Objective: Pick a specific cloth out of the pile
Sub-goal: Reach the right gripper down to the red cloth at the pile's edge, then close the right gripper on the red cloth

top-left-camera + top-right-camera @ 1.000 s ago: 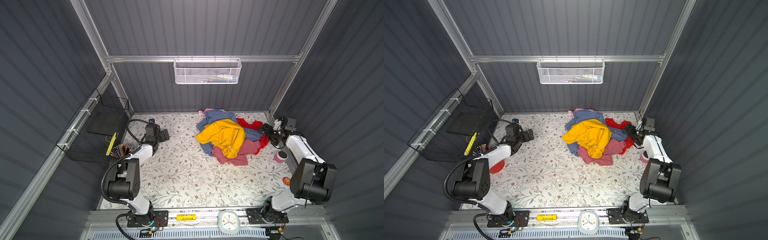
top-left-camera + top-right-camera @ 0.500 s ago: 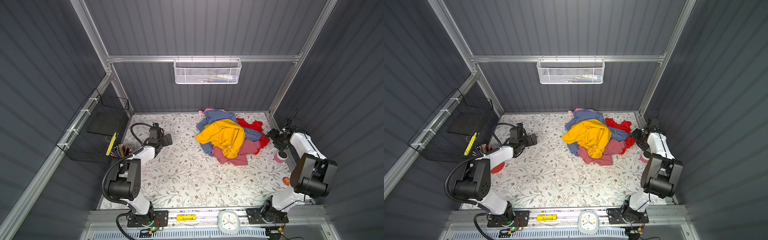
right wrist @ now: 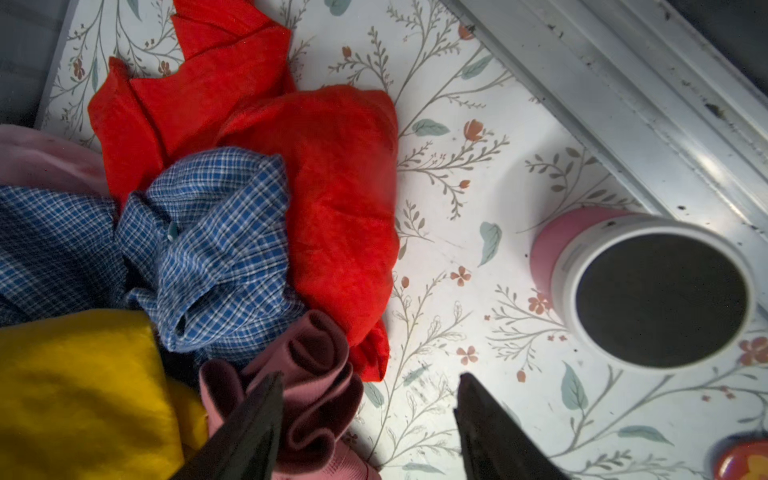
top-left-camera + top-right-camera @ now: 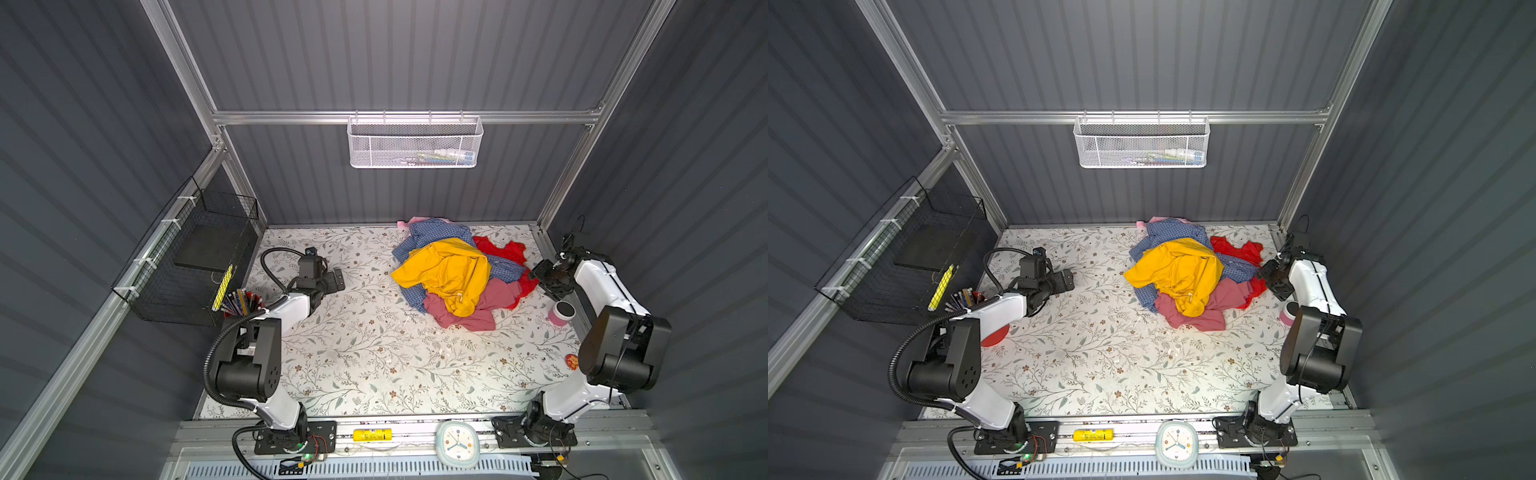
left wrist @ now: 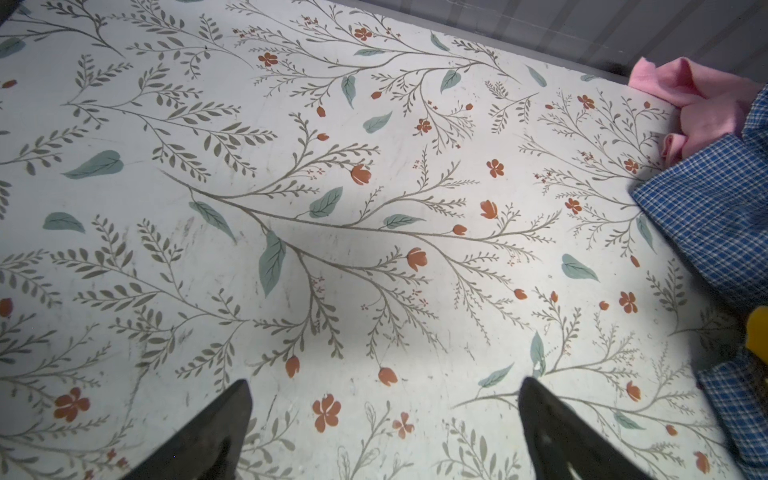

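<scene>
The cloth (image 3: 332, 187) is bright red and thin with a faint sheen. It lies at the right edge of the pile (image 4: 446, 270), on the side toward the right arm. In both top views its far part spreads free on the floral surface (image 4: 374, 353). Its inner part runs under the blue checked garment (image 3: 199, 232), and a red strip shows beside the dusty pink garment (image 3: 316, 374).

It is likely light and limp, so there is no stiffness to lever with. A pinch should gather a fold easily, but the smooth weave may slip out of a shallow grip. Best hold, I'd judge, is the puffed red bulge beside the checked fabric or the loose far corner — both are clear of neighbours. Avoid the low tip by the pink folds, where it's easy to catch two fabrics. The layers on top may drag, so pull outward and up.

The right gripper (image 3: 369, 378) hovers at the pile's edge, jaws apart, pinching nothing. The left gripper (image 5: 385, 384) is well apart from the pile over bare surface — jaws spread wide, empty. A pink cup (image 3: 648, 291) stands near the red edge.
</scene>
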Controlling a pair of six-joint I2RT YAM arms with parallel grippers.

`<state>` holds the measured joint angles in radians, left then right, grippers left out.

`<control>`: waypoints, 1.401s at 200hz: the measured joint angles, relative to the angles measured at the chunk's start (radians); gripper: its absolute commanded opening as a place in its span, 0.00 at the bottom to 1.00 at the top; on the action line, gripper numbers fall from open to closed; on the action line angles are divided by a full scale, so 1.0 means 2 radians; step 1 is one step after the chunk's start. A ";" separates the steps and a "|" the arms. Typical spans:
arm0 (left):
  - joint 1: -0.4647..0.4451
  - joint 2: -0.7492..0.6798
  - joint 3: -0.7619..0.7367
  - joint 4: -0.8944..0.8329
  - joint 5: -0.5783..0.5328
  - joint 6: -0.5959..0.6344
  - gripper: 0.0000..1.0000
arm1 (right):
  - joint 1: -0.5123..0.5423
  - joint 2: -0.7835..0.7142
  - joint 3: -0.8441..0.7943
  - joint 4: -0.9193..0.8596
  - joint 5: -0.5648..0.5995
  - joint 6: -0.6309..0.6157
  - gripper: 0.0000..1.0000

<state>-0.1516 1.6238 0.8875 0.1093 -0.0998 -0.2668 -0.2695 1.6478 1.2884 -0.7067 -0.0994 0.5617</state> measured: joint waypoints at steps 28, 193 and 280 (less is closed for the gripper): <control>-0.003 0.000 0.000 0.002 0.000 0.000 1.00 | 0.023 -0.020 -0.040 0.019 0.009 0.039 0.61; -0.013 -0.005 -0.017 0.013 0.000 -0.009 1.00 | 0.030 0.101 -0.021 0.091 0.051 0.195 0.30; -0.015 -0.010 -0.022 0.013 0.000 -0.012 1.00 | 0.068 0.007 -0.038 0.134 0.074 0.138 0.00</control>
<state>-0.1818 1.6043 0.8429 0.1356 -0.1001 -0.2913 -0.1326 1.6619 1.2129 -0.4393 0.0483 0.8375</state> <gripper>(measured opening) 0.999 0.053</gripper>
